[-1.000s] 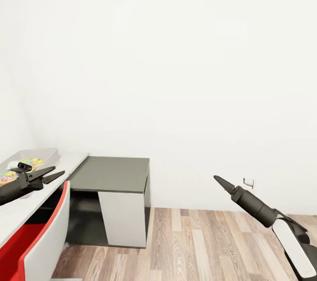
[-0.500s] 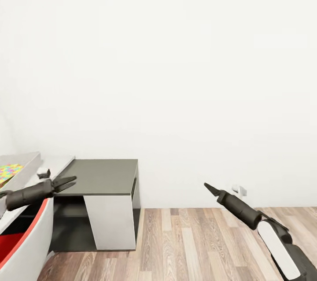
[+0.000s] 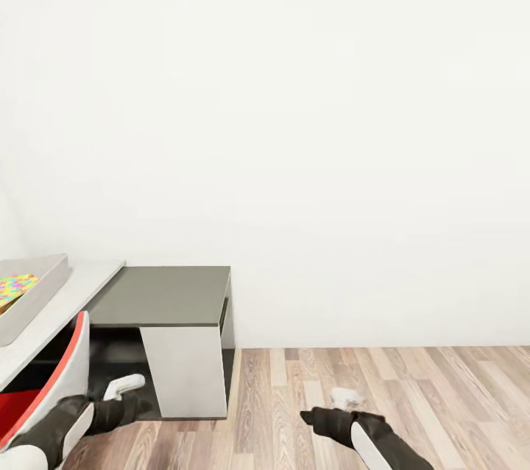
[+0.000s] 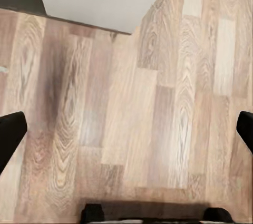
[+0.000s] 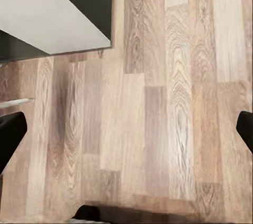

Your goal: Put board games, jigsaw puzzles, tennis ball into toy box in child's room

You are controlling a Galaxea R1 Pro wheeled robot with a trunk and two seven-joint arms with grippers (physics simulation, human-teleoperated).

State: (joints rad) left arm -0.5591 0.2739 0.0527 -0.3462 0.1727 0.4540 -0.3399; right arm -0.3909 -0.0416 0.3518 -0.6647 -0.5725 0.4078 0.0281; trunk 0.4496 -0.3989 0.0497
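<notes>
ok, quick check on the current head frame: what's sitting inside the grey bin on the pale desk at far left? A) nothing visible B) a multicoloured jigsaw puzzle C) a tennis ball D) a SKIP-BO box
B: a patch of bright yellow, pink, green and blue puzzle pieces, the jigsaw puzzle, shows inside the toy box at the frame's left edge.

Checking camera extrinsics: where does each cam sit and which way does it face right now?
Head: on the head, facing a white wall, dark-grey desk, toy box; both forearms low.
Left wrist: by the left end effector, pointing down at the wood floor; open fingertips at both edges.
Right wrist: by the right end effector, same downward aim, fingertips apart.
Shared: all three see the floor and the desk's white panel.
</notes>
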